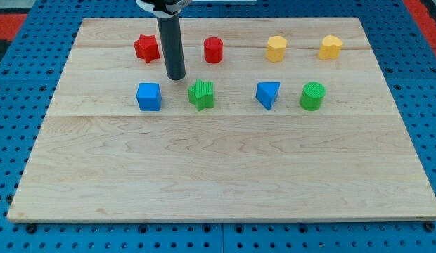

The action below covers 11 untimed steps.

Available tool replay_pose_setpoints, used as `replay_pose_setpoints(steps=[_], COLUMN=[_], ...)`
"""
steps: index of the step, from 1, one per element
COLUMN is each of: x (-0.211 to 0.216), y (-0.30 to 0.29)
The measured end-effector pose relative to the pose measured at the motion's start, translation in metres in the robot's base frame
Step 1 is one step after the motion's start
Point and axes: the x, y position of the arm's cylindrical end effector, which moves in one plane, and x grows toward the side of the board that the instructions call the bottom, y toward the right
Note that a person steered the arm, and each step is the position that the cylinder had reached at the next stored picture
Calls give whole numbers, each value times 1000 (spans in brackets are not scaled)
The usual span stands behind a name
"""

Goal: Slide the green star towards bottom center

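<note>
The green star (201, 95) lies on the wooden board (225, 176), left of centre in the second row. My tip (176, 76) is on the board just up and to the left of the star, a small gap away. The rod rises from there to the view's top. A blue cube (149, 96) is to the star's left, down and to the left of my tip.
A red star (146, 48) and a red cylinder (214, 50) flank the rod in the top row. Two yellow blocks (276, 48) (330, 46) sit at the top right. A blue triangular block (268, 94) and a green cylinder (313, 96) lie right of the star.
</note>
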Motion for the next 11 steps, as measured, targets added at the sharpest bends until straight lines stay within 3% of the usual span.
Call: replay_pose_setpoints(steps=[6,9,11], x=[15,28,93], y=[12,55,55])
